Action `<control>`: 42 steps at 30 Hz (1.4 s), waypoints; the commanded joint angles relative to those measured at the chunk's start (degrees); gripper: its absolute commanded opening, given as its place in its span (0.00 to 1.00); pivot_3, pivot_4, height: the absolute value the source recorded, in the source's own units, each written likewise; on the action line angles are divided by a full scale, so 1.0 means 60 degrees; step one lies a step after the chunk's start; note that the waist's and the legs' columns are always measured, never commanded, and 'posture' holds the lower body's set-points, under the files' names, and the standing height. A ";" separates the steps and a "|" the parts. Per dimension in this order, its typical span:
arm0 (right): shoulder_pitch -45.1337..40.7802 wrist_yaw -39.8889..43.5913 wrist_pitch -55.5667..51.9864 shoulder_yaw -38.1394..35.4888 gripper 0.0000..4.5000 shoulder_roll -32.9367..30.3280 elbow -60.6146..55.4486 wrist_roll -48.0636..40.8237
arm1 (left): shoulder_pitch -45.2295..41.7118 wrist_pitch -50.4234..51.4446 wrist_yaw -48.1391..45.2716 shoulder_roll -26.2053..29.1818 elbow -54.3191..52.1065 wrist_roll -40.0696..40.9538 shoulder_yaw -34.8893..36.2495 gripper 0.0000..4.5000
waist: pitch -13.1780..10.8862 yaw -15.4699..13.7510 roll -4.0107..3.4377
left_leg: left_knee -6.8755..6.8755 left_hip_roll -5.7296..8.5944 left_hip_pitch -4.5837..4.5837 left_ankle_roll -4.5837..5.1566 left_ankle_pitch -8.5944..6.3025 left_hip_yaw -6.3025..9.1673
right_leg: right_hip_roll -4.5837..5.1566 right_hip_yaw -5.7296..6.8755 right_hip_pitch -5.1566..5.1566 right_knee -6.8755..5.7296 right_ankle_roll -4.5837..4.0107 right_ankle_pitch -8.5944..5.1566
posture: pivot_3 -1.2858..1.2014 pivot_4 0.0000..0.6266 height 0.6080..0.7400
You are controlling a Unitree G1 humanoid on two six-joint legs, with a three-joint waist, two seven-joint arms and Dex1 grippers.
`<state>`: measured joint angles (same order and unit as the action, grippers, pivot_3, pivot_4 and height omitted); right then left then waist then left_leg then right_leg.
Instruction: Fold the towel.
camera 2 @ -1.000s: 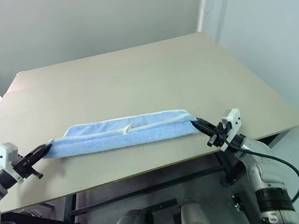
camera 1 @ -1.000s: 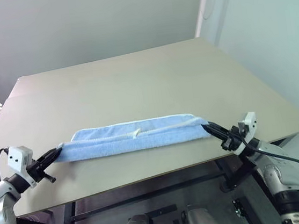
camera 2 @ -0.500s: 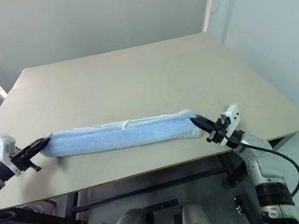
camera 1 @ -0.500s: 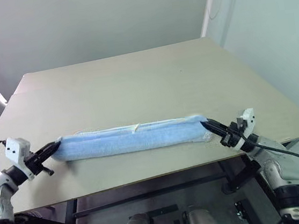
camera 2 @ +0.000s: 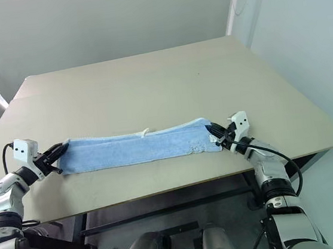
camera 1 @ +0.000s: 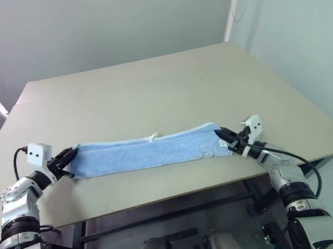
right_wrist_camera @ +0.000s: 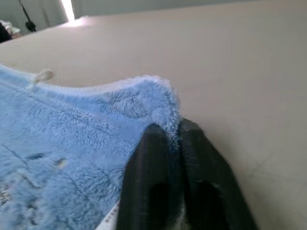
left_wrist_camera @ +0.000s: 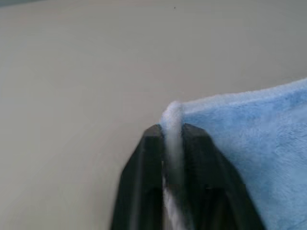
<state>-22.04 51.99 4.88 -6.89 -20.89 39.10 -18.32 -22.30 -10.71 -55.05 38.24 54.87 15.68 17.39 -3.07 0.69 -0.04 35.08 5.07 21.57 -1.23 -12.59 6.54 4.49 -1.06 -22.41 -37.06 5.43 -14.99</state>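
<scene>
Towel point(camera 1: 149, 153) lay as a long, narrow, light-blue band on the near part of the beige worktop point(camera 1: 150, 90), its long axis running left to right, roughly parallel to the near edge. Its left end pointed toward the left end effector point(camera 1: 72, 158) and its right end toward the right end effector point(camera 1: 223, 137). The band sat flat on the surface, sagging a little toward the near side in its middle. A whitish stitched border ran along the far long edge, and a small whitish loop point(camera 1: 152, 137) stuck out from that edge near the middle. A small white tag showed at the near right corner, beside the right end effector.

In the left wrist view, the two black fingers point(left_wrist_camera: 148, 172) of the left end effector were closed on the towel's whitish edge, which rose as a thin ridge between them, with blue terry cloth spreading away on one side. In the right wrist view, the right end effector's black fingers point(right_wrist_camera: 151, 163) pinched the towel's fluffy corner in the same way, the cloth bunched just above the tips. Both arms reached in from the near side at the worktop's left and right, and the fingertips lay low against the surface at the two ends.
</scene>
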 commanded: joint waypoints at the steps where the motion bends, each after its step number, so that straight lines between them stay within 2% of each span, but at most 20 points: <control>1: -0.0466 0.0304 -0.0079 -0.0093 0.39 0.0102 -0.0040 -0.0199 | -0.0246 -0.0271 -0.0108 0.0040 0.0050 -0.0031 -0.0013 0.46 | 0.0000 0.0006 0.0000 | 0.0000 0.0000 -0.0004 0.0000 0.0000 0.0000 | 0.0000 0.0000 0.0003 -0.0002 0.0000 0.0000 | 0.52 0.00 1.00; 6: -0.0821 -0.0244 -0.0600 -0.0392 0.80 0.0038 -0.0283 -0.0299 | -0.0684 -0.0940 0.1287 0.0002 0.0281 -0.0068 0.0322 0.86 | 0.0000 0.0002 0.0000 | 0.0004 -0.0001 -0.0013 -0.0002 -0.0001 0.0004 | -0.0001 -0.0005 0.0009 -0.0006 -0.0004 -0.0003 | 0.52 0.00 1.00; 8: -0.0966 -0.0893 -0.1157 -0.0633 0.96 -0.0106 -0.0548 -0.0358 | -0.0784 -0.0606 0.1430 0.0047 0.0093 0.0045 0.0344 0.87 | 0.0000 -0.0015 0.0001 | 0.0004 -0.0002 -0.0011 -0.0002 -0.0001 0.0010 | -0.0001 -0.0007 0.0008 -0.0007 -0.0003 -0.0001 | 0.52 0.00 1.00; 9: -0.1074 -0.1133 -0.1874 -0.0746 1.00 -0.0243 -0.0737 -0.0501 | -0.0683 -0.0480 0.1103 0.0050 -0.0227 0.0204 0.0336 0.87 | 0.0000 -0.0014 0.0000 | 0.0004 0.0000 -0.0012 -0.0002 -0.0001 0.0010 | 0.0001 -0.0007 0.0008 -0.0007 -0.0002 -0.0001 | 0.52 0.00 1.00; 14: -0.1307 -0.1864 -0.6062 -0.0874 1.00 -0.1174 -0.2264 -0.1183 | 0.0421 0.1271 -0.0391 0.0128 -0.3261 0.1402 0.0424 0.87 | 0.0000 0.0002 0.0000 | -0.0005 0.0009 0.0042 0.0006 -0.0004 0.0003 | 0.0014 -0.0020 -0.0044 0.0000 -0.0004 -0.0005 | 0.52 0.00 1.00; 18: -0.1640 -0.1654 -0.9675 -0.1159 1.00 -0.1991 -0.2914 -0.2354 | 0.1226 0.2536 -0.0557 0.0252 -0.5459 0.2048 0.0511 0.87 | 0.0000 0.0029 -0.0002 | 0.0009 0.0000 0.0127 0.0006 -0.0002 0.0007 | 0.0008 -0.0018 -0.0129 -0.0020 -0.0007 -0.0002 | 0.52 0.00 1.00; 20: -0.1768 -0.1974 -1.0750 -0.1891 1.00 -0.2049 -0.2964 -0.3026 | 0.1788 0.3225 -0.0712 0.0321 -0.6629 0.2341 0.0399 0.87 | 0.0000 0.0043 -0.0002 | 0.0009 -0.0001 0.0127 0.0006 -0.0002 0.0002 | 0.0008 -0.0022 -0.0130 -0.0019 -0.0028 -0.0013 | 0.52 0.00 1.00; 22: -0.1746 -0.1435 -1.2734 -0.2035 1.00 -0.2514 -0.2945 -0.3816 | 0.2392 0.3849 -0.0916 0.0398 -0.7741 0.2658 0.0292 0.87 | 0.0000 0.0035 -0.0003 | 0.0008 0.0000 0.0127 0.0006 -0.0002 -0.0006 | 0.0010 -0.0027 -0.0127 -0.0010 -0.0033 -0.0016 | 0.52 0.00 1.00; 24: -0.1289 -0.0800 -1.3214 -0.2101 1.00 -0.2771 -0.3452 -0.4321 | 0.2885 0.4162 -0.1023 0.0466 -0.8419 0.2703 0.0210 0.87 | -0.0001 0.0005 -0.0003 | 0.0008 0.0001 0.0133 0.0010 -0.0004 -0.0009 | 0.0013 -0.0026 -0.0126 0.0001 -0.0034 -0.0018 | 0.52 0.00 1.00; 26: -0.1259 -0.0727 -1.4196 -0.2292 1.00 -0.2939 -0.3113 -0.4660 | 0.3283 0.4110 -0.1087 0.0507 -0.8700 0.2439 0.0079 0.87 | -0.0001 -0.0005 -0.0003 | 0.0009 0.0000 0.0134 0.0013 -0.0006 -0.0008 | 0.0012 -0.0022 -0.0123 0.0007 -0.0034 -0.0019 | 0.52 0.00 1.00; 30: -0.0530 -0.0423 -1.4790 -0.1962 1.00 -0.3088 -0.3540 -0.4871 | 0.3902 0.3748 -0.1359 0.0607 -0.8943 0.1919 -0.0342 0.87 | 0.0000 -0.0011 -0.0003 | 0.0021 -0.0004 0.0125 0.0012 -0.0006 -0.0012 | 0.0014 -0.0016 -0.0104 0.0007 -0.0037 -0.0021 | 0.52 0.00 1.00; 36: -0.0214 -0.0622 -1.5453 -0.2087 1.00 -0.2933 -0.3698 -0.5027 | 0.3938 0.3371 -0.1410 0.0434 -0.8757 0.1530 -0.0761 0.87 | -0.0003 0.0014 -0.0007 | 0.0024 -0.0006 0.0129 0.0010 -0.0008 -0.0022 | 0.0020 -0.0015 -0.0110 0.0010 -0.0034 -0.0021 | 0.52 0.00 1.00; 42: -0.0540 -0.1206 -1.5599 -0.2289 1.00 -0.2202 -0.3258 -0.4861 | 0.3586 0.3209 -0.1358 0.0213 -0.8455 0.1415 -0.1013 0.87 | -0.0003 0.0001 -0.0006 | 0.0018 -0.0007 0.0132 0.0012 -0.0007 -0.0021 | 0.0018 -0.0013 -0.0116 0.0010 -0.0033 -0.0020 | 0.52 0.00 1.00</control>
<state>-23.47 45.53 -88.44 -19.26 -34.63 19.59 -46.92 0.36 9.59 -63.30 39.35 4.47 24.24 11.34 -3.08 0.70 -0.08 35.19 5.03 22.36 -1.16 -12.63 6.41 4.59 -1.14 -23.10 -37.00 5.24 -15.10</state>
